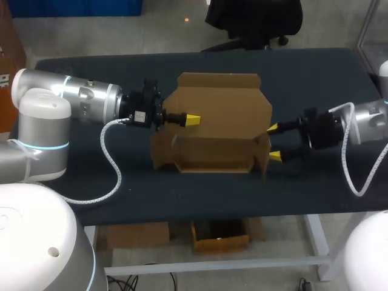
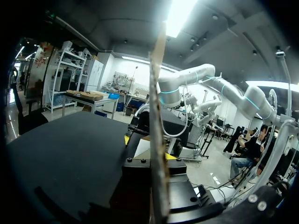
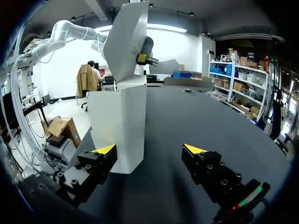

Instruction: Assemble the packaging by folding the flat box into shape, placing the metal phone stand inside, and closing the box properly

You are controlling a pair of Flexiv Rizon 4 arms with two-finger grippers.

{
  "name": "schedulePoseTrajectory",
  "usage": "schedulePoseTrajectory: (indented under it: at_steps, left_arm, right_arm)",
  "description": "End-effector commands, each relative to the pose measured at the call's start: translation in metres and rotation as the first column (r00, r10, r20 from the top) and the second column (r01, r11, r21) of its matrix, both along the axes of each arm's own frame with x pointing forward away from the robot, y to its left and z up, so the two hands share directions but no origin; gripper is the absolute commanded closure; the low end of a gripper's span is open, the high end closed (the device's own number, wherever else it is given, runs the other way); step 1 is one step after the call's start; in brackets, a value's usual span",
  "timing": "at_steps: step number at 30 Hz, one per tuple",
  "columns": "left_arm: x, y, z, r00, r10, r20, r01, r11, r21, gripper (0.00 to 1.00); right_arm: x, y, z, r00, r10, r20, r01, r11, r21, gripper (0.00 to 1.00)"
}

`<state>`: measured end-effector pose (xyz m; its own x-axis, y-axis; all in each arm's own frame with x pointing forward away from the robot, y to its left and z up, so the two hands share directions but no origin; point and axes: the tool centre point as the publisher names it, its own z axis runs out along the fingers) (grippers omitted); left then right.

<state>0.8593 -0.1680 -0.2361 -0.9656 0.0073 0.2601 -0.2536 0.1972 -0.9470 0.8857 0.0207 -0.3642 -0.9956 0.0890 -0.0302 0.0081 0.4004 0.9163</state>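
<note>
Two grippers bracket the half-formed cardboard box, which stands near the middle of the table with its long axis running from one arm across to the other. The left gripper is clamped on the raised back panel. In the left wrist view the board runs edge-on between its fingers, and from above one yellow tip lies on the inner face while the other is hidden behind. The right gripper is spread wide and holds nothing. The box's right end wall stands just ahead of it, nearer one finger than the other; whether they touch I cannot tell. In my judgement the next fold belongs to that end, so the right arm is the nearer one, approaching along the box's length. No metal phone stand shows in any view.
</note>
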Motion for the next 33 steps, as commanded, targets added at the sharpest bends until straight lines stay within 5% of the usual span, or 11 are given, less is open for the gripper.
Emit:
schedulePoseTrajectory:
  at_steps: [1, 15, 33]
  left_arm:
    - [0.001, 0.001, -0.004, 1.000, -0.002, 0.000, 0.002, 1.000, 0.000, 1.00]
    - [0.001, 0.001, -0.004, 1.000, -0.002, 0.000, 0.002, 1.000, 0.000, 1.00]
    - [0.001, 0.001, -0.004, 1.000, -0.002, 0.000, 0.002, 1.000, 0.000, 1.00]
  right_arm:
    - [0.006, 0.004, -0.005, 1.000, 0.025, -0.007, -0.024, 1.000, 0.008, 0.11]
    - [-0.008, 0.024, -0.004, 1.000, 0.014, 0.011, -0.015, 1.000, 0.015, 0.09]
    - [-0.021, 0.029, -0.008, 0.988, -0.153, 0.009, 0.152, 0.988, 0.041, 0.00]
